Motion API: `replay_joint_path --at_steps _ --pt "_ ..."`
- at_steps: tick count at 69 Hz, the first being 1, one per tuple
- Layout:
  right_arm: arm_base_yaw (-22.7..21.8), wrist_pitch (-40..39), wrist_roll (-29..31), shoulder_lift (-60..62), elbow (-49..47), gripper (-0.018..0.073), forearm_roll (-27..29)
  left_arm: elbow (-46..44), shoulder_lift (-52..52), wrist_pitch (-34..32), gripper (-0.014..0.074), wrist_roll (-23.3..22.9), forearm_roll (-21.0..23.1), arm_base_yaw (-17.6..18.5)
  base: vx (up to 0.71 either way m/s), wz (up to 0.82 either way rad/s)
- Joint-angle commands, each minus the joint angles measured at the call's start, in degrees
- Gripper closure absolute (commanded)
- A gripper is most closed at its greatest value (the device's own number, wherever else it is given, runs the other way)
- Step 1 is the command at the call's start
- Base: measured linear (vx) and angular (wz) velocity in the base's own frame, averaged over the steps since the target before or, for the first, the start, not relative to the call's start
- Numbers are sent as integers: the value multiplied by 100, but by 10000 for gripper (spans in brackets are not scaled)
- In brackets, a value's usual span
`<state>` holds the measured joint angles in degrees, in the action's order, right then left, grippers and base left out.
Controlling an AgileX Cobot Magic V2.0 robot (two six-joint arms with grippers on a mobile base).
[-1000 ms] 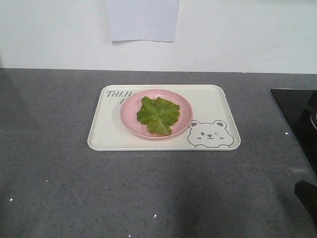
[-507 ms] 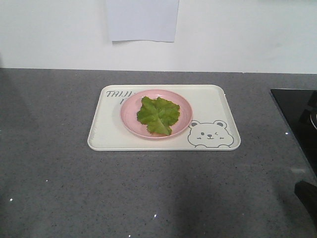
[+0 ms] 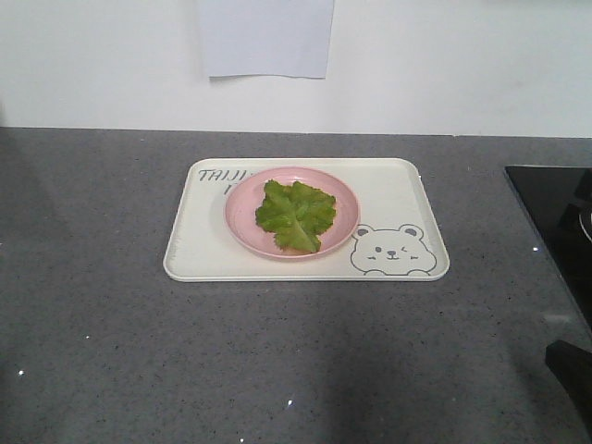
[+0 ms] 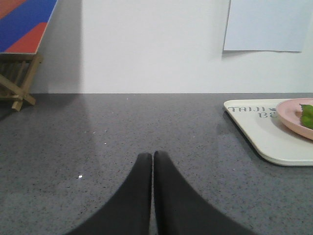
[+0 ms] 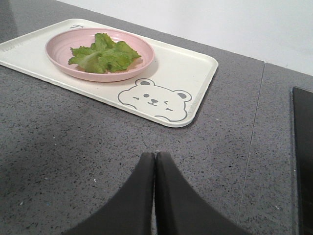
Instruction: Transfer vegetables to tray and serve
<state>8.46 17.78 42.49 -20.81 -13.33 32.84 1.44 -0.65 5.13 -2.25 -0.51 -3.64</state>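
A crinkly green lettuce leaf, the vegetables (image 3: 296, 215) (image 5: 102, 54), lies on a round pink plate (image 3: 240, 213) (image 5: 58, 49) that stands on the cream tray (image 3: 398, 199) (image 5: 195, 68) with a bear face. My left gripper (image 4: 152, 155) is shut and empty over the grey counter, left of the tray (image 4: 264, 137). Nothing is held in my right gripper (image 5: 155, 155) either; it is shut over the counter, in front of the tray's bear corner. In the front view only a dark piece of the right arm (image 3: 572, 370) shows at the lower right edge.
A black glass hob (image 3: 555, 213) (image 5: 303, 161) lies at the right of the grey counter (image 3: 185, 351). A white wall with a paper sheet (image 3: 266, 37) backs the counter. A wooden stand with a red-and-blue board (image 4: 19, 44) is at the far left.
The dark piece of the right arm at the lower right edge has shifted slightly lower. The tray, plate and lettuce have not moved.
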Motion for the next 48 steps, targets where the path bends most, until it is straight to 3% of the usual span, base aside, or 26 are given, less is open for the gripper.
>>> replay_joint_path --at_steps 1,19,26,34,48 --pt "6 -386 102 -39 -173 565 37 129 -84 -405 602 -55 51 0 0 0" --pt "6 -420 -103 -18 -171 565 -8 129 -84 -405 602 -55 51 0 0 0" --pt "6 -453 -844 136 -154 563 -695 129 -84 -405 602 -55 51 0 0 0" --pt "6 -555 -2180 520 18 562 -1730 129 -84 -405 602 -55 51 0 0 0" --pt "6 -1231 -3571 1383 798 562 -2743 129 -84 -405 602 -55 51 0 0 0"
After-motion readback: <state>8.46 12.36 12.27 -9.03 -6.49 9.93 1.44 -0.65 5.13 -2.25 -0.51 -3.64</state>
